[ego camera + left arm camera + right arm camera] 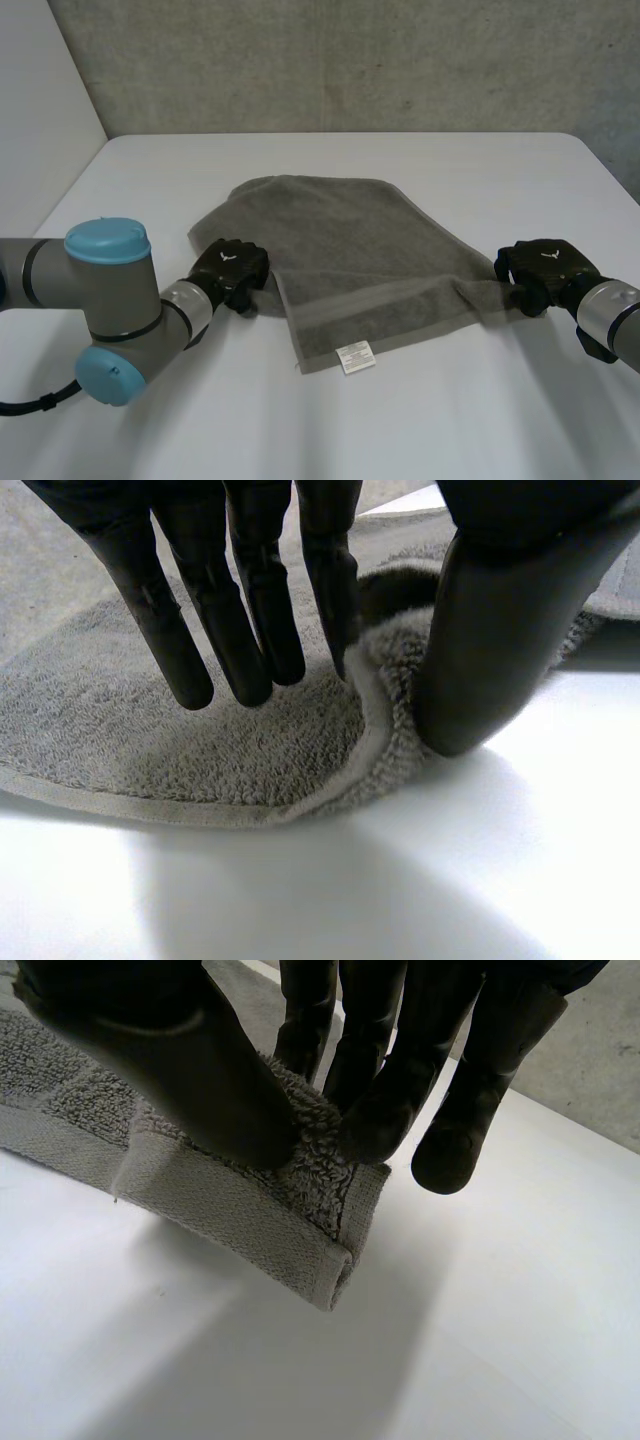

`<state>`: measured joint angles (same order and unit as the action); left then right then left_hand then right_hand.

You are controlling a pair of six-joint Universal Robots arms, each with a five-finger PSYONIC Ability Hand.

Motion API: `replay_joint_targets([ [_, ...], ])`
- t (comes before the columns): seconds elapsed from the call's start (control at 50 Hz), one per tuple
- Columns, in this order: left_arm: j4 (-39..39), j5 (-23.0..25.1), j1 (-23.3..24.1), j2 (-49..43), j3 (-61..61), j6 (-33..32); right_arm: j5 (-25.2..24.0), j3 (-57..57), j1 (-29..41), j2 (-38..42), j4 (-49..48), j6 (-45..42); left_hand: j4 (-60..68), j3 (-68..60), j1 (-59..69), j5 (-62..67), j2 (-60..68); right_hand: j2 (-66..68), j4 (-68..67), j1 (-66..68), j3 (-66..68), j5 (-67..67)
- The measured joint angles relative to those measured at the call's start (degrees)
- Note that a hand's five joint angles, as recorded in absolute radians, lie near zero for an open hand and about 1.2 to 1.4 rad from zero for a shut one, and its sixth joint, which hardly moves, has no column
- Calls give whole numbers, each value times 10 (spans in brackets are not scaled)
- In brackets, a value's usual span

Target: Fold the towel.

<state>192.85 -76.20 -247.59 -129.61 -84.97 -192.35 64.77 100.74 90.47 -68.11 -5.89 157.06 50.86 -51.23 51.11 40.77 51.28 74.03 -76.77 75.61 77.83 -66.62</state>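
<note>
Left hand [232,268] closes on towel [340,235] at its left edge, right hand [545,268] pinches the right corner. Towel lies mid-table [450,420]. Grasp step, I reckon. Next I'd lift both ends evenly toward the far edge.

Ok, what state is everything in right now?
Towel: lying rumpled on the table, label up.
Left hand: partly open, closing on the towel's side edge.
Right hand: shut, pinching a near corner, lifted just off the table.
</note>
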Motion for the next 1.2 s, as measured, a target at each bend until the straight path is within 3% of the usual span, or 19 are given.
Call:
replay_joint_targets([
  [0.1,-5,0,0,5,0,2,-1,0,0,0,0,0,194,-189,186,192,190,0,0,0,0,0],
  [0.18,-7,-1,0,18,-5,5,-1,0,0,0,0,0,278,-271,248,268,271,0,0,0,0,0],
  [0.52,-14,2,2,105,-39,22,1,-8,3,-11,27,3,287,-280,251,277,280,0,0,0,0,0],
  [0.6,-22,4,2,160,-59,22,-5,-27,3,-24,90,-1,287,-280,251,277,280,0,0,0,0,0],
  [0.74,-43,7,1,328,-100,26,-61,-86,-4,-89,240,-8,287,-280,251,277,280,0,0,0,0,0],
  [0.88,-45,8,-3,415,-119,59,-94,-115,-22,-144,269,-2,287,-280,251,277,280,0,0,0,0,0],
  [1.02,-42,10,-4,400,-136,89,-94,-118,-29,-137,267,-4,287,-281,251,277,281,0,0,0,0,0],
  [1.2,-55,10,10,298,-140,84,-50,-145,-24,-33,274,-30,287,-282,251,277,281,0,0,0,0,0],
])
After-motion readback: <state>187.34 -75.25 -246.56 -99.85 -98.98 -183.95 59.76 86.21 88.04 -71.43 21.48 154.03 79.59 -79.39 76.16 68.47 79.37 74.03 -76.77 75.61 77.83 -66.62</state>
